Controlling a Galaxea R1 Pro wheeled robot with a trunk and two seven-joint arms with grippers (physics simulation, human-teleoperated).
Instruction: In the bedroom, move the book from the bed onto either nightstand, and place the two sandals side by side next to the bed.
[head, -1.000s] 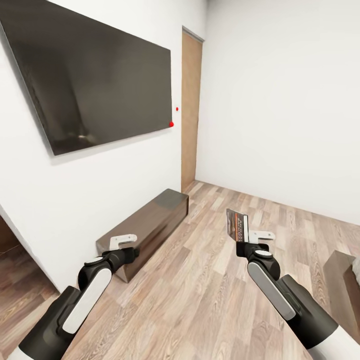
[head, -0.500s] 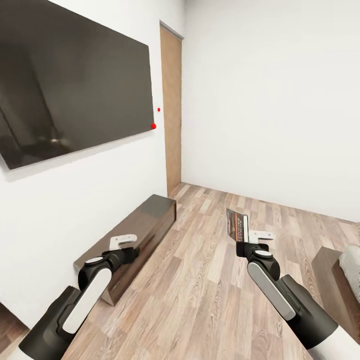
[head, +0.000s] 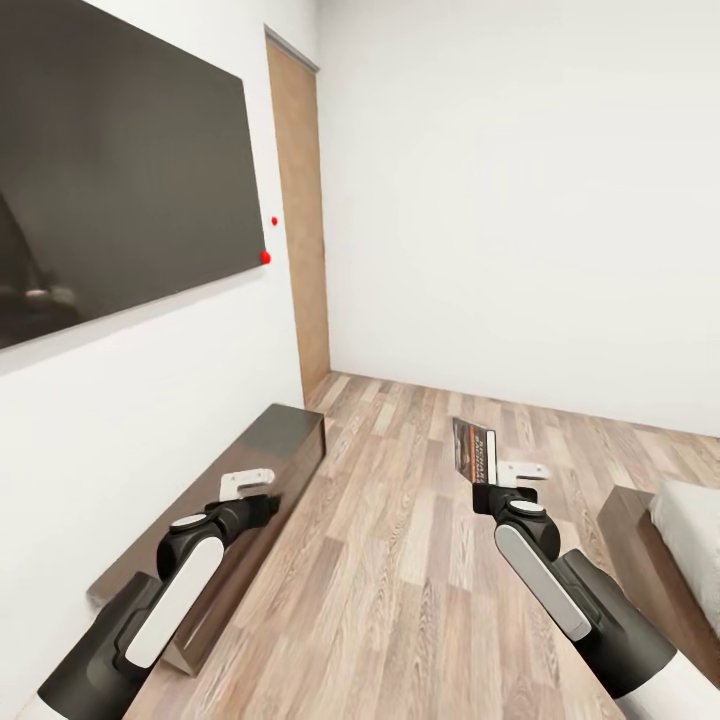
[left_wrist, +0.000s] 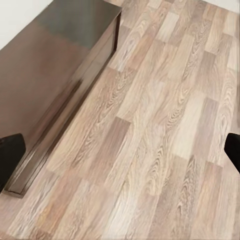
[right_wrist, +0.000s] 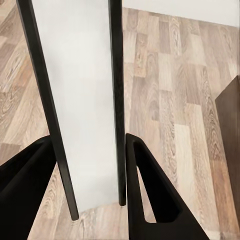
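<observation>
Nearest camera, white-and-black right gripper (head: 497, 482) is clenched on small thin book with orange and black print (head: 474, 449), held upright above light brown wood-plank floor (head: 400, 560); in right wrist view, pale book face (right_wrist: 80, 100) is pinched between dark fingers (right_wrist: 150, 195). White-and-black left gripper (head: 252, 492) is spread apart, nothing held. Long dark-wood low sideboard (head: 285, 440) is seen beside it along white wall. Dark-framed bed corner (head: 640, 540) is seen right. Brown door (head: 300, 230) is set farther back.

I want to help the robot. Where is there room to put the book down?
The sideboard top by the left tool looks bare. Wood floor between it and the bed is open. The right tool grips the book.
</observation>
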